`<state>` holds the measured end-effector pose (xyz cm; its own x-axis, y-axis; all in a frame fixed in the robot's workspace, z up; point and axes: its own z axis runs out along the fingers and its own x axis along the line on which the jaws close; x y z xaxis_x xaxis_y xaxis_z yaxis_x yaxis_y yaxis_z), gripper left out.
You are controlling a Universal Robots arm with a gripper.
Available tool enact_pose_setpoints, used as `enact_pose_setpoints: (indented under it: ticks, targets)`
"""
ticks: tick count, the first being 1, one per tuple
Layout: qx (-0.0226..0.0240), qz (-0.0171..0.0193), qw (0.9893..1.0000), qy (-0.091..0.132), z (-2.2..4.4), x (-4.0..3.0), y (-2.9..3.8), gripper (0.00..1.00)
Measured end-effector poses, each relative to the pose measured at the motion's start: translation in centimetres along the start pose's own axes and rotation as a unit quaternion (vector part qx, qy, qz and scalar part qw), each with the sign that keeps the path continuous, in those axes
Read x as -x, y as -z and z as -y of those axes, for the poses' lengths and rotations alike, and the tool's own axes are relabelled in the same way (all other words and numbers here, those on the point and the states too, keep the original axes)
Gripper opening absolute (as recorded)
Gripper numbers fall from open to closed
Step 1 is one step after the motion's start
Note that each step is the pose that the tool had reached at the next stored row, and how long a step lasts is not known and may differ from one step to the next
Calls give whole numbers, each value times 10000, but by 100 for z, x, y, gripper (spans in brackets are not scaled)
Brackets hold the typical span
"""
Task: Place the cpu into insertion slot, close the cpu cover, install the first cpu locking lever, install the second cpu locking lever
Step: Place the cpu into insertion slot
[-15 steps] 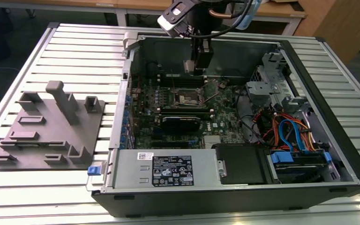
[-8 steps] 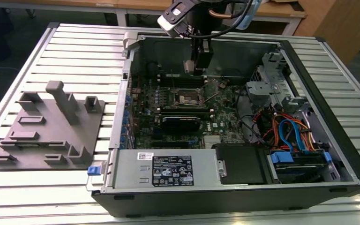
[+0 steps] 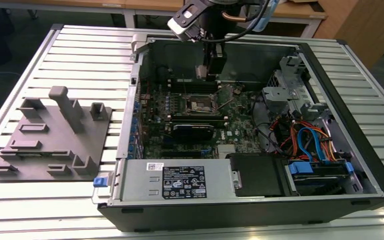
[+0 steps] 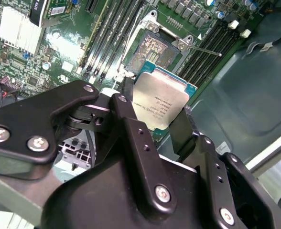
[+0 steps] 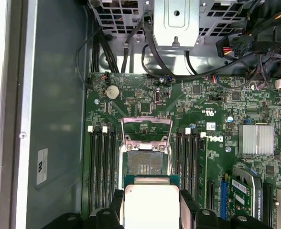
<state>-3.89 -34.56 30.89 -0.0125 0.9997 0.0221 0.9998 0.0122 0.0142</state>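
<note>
Clenched on the small flat square cpu [image 4: 162, 102] with the plain silver-grey metal face: black two-fingered gripper [image 4: 156, 109], one finger pressed on each of two opposite edges. Same grasp in the first wrist view, with gripper [image 5: 152, 202] and cpu [image 5: 151, 206] both cut off by the picture's edge.

Held clear of the small square black insertion slot [image 4: 155, 47], not seated in it. Dark pin field of the insertion slot [image 5: 144, 164] bare in both wrist views. Thin silver metal cpu cover [image 5: 147, 119] swung open just beside the slot, plain in the first wrist view, hard to sort out in the second. Thin bare metal locking lever [image 4: 205, 50] standing off from a corner of the socket, clearest in the second wrist view.

From the exterior view: gripper [image 3: 210, 75] hanging inside the open black and grey computer case [image 3: 245, 212], at twelve o'clock from the insertion slot [image 3: 197, 104] on the green circuit board [image 3: 235, 115]. Too small there to make out the chip between the fingers. At four o'clock from the slot, a tangle of blue, orange and black cables [image 3: 305, 140]. At nine o'clock from the case, apart from it, a grey moulded fixture block [image 3: 52, 135] on the slatted metal table [image 3: 78, 45].

Picked out in the first wrist view: long black memory slots [image 5: 102, 162] flanking the socket on two sides, round silver coin cell [image 5: 113, 91], finned silver heatsink [image 5: 256, 139]. Cannot tell how high above the board the chip hangs.
</note>
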Motion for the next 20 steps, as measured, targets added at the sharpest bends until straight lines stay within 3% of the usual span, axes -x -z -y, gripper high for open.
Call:
enact_pose_setpoints:
  ticks: [12, 18, 20]
  targets:
    - [2, -1, 10000, 1, 8, 4, -217, 54]
    - [2, -8, 10000, 0, 9, 5, -226, 54]
    - [2, -38, 10000, 0, 9, 5, -226, 54]
